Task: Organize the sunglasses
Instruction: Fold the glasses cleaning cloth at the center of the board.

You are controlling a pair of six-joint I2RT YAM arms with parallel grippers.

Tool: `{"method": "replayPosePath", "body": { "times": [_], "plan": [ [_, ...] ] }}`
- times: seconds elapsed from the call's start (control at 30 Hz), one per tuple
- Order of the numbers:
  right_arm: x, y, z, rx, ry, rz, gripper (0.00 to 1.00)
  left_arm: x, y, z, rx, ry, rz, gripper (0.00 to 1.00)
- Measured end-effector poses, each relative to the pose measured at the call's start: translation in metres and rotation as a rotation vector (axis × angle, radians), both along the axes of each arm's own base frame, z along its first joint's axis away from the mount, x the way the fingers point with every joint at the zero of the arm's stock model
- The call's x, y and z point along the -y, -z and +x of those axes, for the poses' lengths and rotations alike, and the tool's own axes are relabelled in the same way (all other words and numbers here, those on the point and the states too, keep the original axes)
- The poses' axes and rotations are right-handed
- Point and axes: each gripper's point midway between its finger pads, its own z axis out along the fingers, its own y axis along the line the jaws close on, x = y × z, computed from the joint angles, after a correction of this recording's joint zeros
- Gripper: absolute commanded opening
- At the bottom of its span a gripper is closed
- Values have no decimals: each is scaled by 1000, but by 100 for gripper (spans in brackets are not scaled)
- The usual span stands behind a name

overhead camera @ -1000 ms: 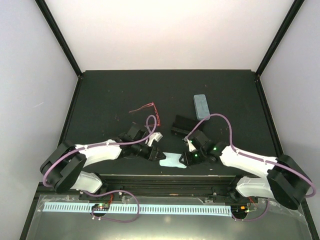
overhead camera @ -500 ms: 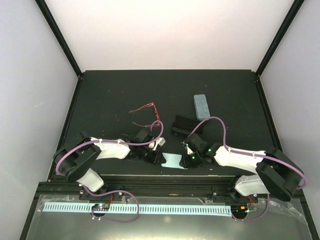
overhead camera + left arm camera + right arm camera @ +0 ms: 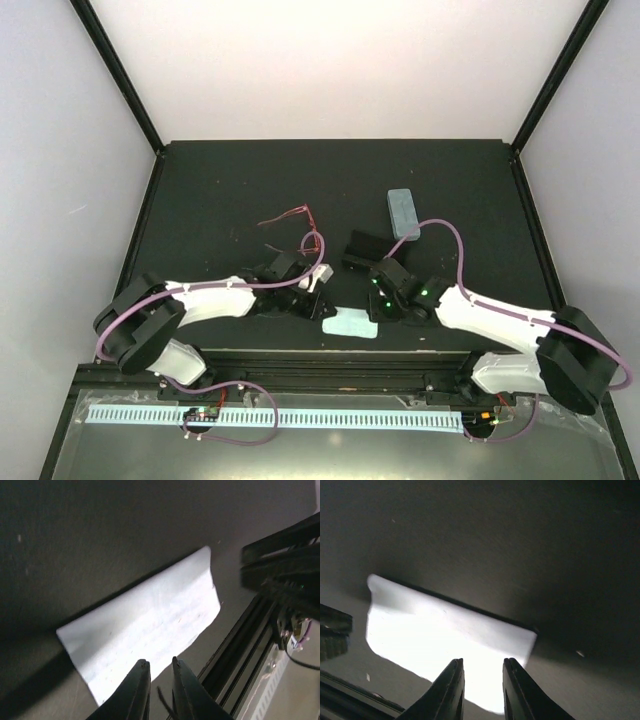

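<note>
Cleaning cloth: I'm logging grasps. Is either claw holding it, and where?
Nothing is held: the left claw and right claw hover over the cleaning cloth, jaws apart.

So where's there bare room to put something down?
Bare: the far strip behind the red sunglasses and pale blue case, and right of that case. Crowded: near middle, where left gripper and right gripper meet at the cloth by the black case.

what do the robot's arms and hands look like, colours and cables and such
The left arm and right arm share a look: white shell links between bulky black round joints, each with a looping purple cable. Small green lights glow near the right wrist. The left hand and right hand each end in two slim, tapered black fingers.
</note>
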Motion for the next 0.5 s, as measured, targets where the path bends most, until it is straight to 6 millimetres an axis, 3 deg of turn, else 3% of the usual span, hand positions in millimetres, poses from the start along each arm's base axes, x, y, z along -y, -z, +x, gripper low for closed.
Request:
{"method": "replayPosePath", "body": {
  "times": [0.13,0.27,0.4,0.5],
  "plan": [
    [-24,7,10,-7,-16,56,20,10,-7,16,26,-48,-19,7],
    [-38,21,13,-40,-7,88,21,8,9,24,5,-105,18,6],
    [-40,26,18,-37,11,92,22,1,27,27,-14,-151,83,6],
    [-31,33,20,-21,35,50,23,-1,30,29,-12,-168,106,5]
  ]
}}
